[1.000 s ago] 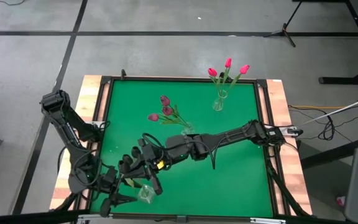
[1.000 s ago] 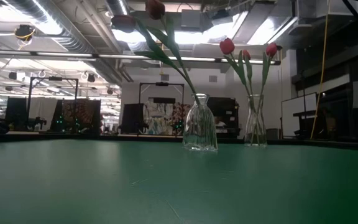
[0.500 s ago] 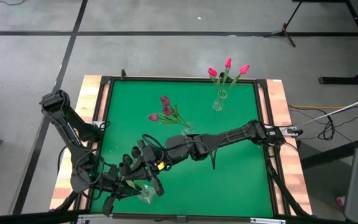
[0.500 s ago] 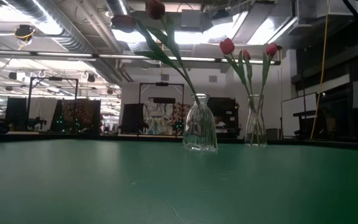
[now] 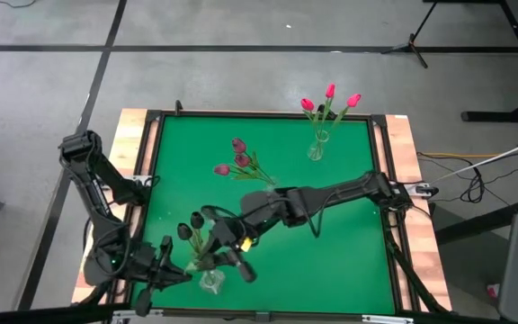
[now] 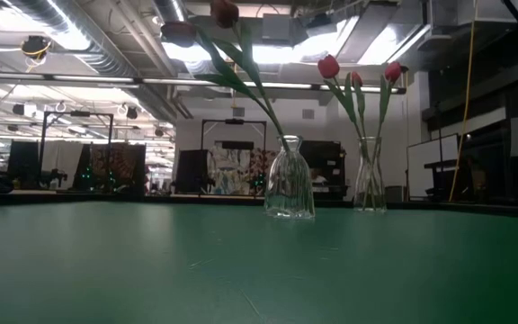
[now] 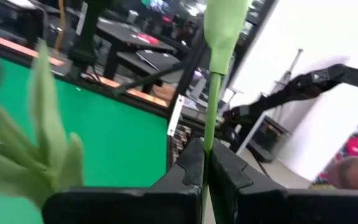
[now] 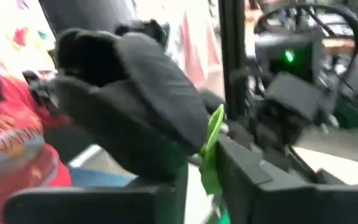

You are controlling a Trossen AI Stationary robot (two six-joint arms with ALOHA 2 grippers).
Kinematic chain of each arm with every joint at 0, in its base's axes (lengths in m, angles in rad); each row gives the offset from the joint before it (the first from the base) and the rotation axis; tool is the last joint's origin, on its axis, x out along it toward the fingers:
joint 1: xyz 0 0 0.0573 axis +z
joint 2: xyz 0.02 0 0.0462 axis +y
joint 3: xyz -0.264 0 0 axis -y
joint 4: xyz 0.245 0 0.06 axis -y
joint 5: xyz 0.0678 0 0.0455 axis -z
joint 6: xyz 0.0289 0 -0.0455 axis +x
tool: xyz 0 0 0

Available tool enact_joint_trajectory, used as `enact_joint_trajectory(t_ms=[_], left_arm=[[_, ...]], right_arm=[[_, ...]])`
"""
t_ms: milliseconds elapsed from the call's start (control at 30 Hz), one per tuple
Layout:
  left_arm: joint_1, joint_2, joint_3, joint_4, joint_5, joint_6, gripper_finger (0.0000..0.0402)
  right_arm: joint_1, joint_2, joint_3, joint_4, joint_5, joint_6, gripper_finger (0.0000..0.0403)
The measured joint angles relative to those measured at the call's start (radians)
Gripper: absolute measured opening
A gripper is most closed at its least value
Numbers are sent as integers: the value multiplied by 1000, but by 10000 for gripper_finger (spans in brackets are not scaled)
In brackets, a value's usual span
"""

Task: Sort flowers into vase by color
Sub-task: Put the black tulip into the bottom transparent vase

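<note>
Since a second ago the left gripper (image 5: 171,273) has closed up and pulled back toward the near-left corner, and the right arm's wrist has swung nearer the front edge. In the left wrist view its fingers (image 7: 191,163) are pinched tight on a thin green stem (image 7: 211,118), so it's got hold of another near-black tulip, not one of the two standing over the small glass vase (image 5: 210,280) at the front of the green table (image 5: 349,261).

Right gripper (image 5: 238,264) is right beside that same vase, and its wrist view shows a dark tulip head (image 8: 135,112) filling the frame with a green leaf (image 8: 211,146) between its fingers. Jaws look only slightly parted, can't tell if it's really gripping or letting go.

Mauve-pink tulips (image 5: 237,157) sit in the middle vase (image 6: 290,180), bright pink-red ones (image 5: 329,101) in the far vase (image 5: 316,148).

Worry from here: both grippers crowd one stem, so if they pull differently the stem could bend, or the light front vase could tip.
</note>
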Motion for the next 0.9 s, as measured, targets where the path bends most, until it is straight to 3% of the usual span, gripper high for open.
enact_joint_trajectory(t_ms=[200,433,700,900], left_arm=[[-38,-2,0,71,-124,83,2],[-55,-2,1,152,-178,192,1],[-67,32,1,163,-386,228,0],[-55,77,1,205,-388,209,0]], right_arm=[[0,-55,-2,-217,50,-55,149],[4,-127,-2,-505,61,-118,216],[68,-216,-2,-830,329,-168,218],[107,-263,-2,-906,461,-166,205]])
